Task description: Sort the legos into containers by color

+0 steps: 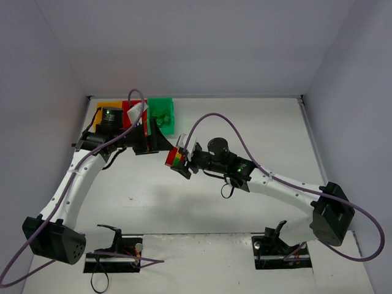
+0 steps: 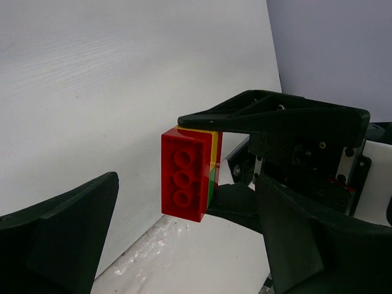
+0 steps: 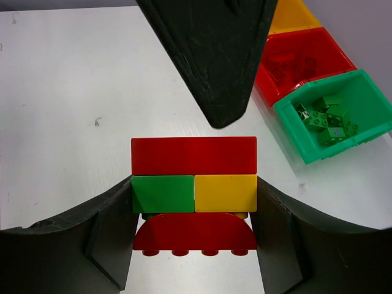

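Lettering first: one of the green bricks [image 3: 324,119] in the green bin [image 3: 343,150] carries a small pale patch, too small for you to read.

Your right gripper [image 3: 195,195] is clenched on a clump [image 3: 193,156] of legos, held above the table [image 1: 257,122] near its middle. Its fingers press the two short ends of the middle layer, green at 9 o'clock and yellow at 3. A long red brick lies across the top and a rounded red piece sits beneath, its studs pointing to 6 o'clock in the right wrist view. The clump's long axis runs 9 to 3 there, straight across the fingers.

Your left gripper [image 1: 158,139] stands released, fingers wide apart and holding nothing. One of its fingers [image 3: 214,61] comes down from 12 o'clock, its tip just short of the top red brick. In the left wrist view, three hollow red tubes of a brick's underside face you, running 12 to 6.

The yellow bin [image 3: 294,15], red bin [image 3: 269,82] and green bin sit in a row at 11 o'clock on the table.
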Tool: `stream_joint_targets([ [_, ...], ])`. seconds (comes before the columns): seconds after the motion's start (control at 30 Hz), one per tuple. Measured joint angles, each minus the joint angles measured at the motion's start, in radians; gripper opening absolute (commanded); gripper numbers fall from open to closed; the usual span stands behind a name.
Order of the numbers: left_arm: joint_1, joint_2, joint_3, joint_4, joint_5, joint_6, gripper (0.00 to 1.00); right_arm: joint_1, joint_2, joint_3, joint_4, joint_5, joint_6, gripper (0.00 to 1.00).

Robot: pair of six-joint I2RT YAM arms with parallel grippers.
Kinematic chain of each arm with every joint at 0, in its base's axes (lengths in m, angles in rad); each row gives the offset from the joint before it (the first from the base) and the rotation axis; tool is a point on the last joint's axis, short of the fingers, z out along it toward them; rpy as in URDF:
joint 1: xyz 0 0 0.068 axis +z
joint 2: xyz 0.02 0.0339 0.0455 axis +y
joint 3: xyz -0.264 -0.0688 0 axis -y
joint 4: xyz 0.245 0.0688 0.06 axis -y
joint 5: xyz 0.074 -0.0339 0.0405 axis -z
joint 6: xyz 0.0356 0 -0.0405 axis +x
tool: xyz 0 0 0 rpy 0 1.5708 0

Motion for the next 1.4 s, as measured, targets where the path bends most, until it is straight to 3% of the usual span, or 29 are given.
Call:
stream_joint_targets([
  [0.27,-0.070,0.062,0.000,0.008,0.011,-0.020,0.75,-0.006,-0.007,0.000,-0.010,-0.006,-0.014,0.00],
  [0.43,-0.092,0.106,0.000,0.007,0.009,-0.022,0.53,-0.019,-0.007,0.000,-0.011,-0.012,-0.020,0.00],
  [0.63,-0.092,0.120,0.000,0.013,0.022,-0.023,0.36,-0.042,-0.007,-0.003,-0.015,-0.027,-0.020,0.00],
  [0.87,-0.089,0.166,0.010,0.018,0.072,-0.018,0.33,-0.067,-0.007,-0.019,-0.017,-0.055,-0.020,0.00],
  [1.07,-0.081,0.209,0.053,0.001,0.108,0.009,0.15,-0.090,-0.014,-0.045,0.022,-0.072,-0.020,0.00],
  [1.4,-0.075,0.262,0.100,-0.011,0.189,0.037,0.07,-0.128,-0.045,-0.095,0.087,-0.111,-0.019,0.00],
])
